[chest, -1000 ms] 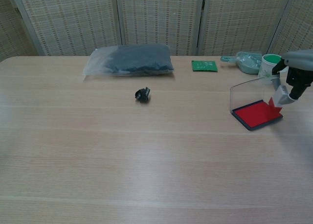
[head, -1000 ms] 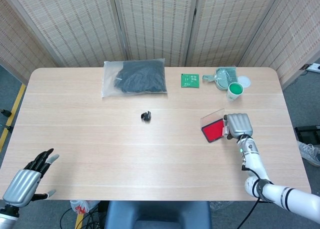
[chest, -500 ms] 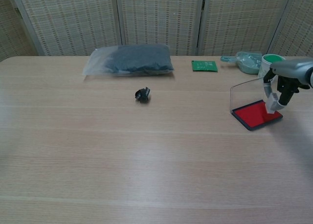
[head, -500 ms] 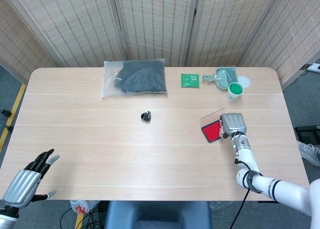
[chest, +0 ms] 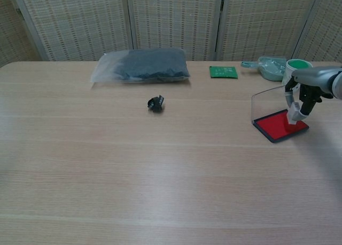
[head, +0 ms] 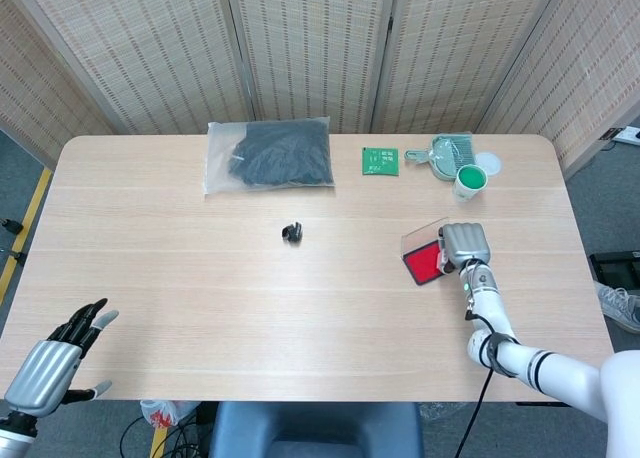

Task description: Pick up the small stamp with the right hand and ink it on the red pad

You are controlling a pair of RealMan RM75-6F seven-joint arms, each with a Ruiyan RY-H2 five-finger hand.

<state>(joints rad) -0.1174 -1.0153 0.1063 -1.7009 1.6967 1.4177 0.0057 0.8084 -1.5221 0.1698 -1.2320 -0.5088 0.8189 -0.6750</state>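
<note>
My right hand [chest: 309, 87] pinches the small pale stamp [chest: 294, 115] and holds it upright, with its lower end touching the right part of the red ink pad [chest: 279, 125]. The pad's clear lid [chest: 266, 102] stands open behind it. From above, the right hand [head: 465, 245] covers the right edge of the red pad [head: 421, 262] and hides the stamp. At the near left corner, over the table top, my left hand [head: 52, 361] hangs with fingers spread and holds nothing.
A small black object [head: 292, 231] lies mid-table. At the back lie a dark bundle in a plastic bag [head: 268, 154], a green card [head: 380, 161], a grey-green scoop [head: 450, 155] and a green-topped cup [head: 468, 182], the cup just behind the pad.
The right hand moved left and down over the pad. The stamp, first at the pad's right edge, now stands on the red surface. The left hand stayed put.
</note>
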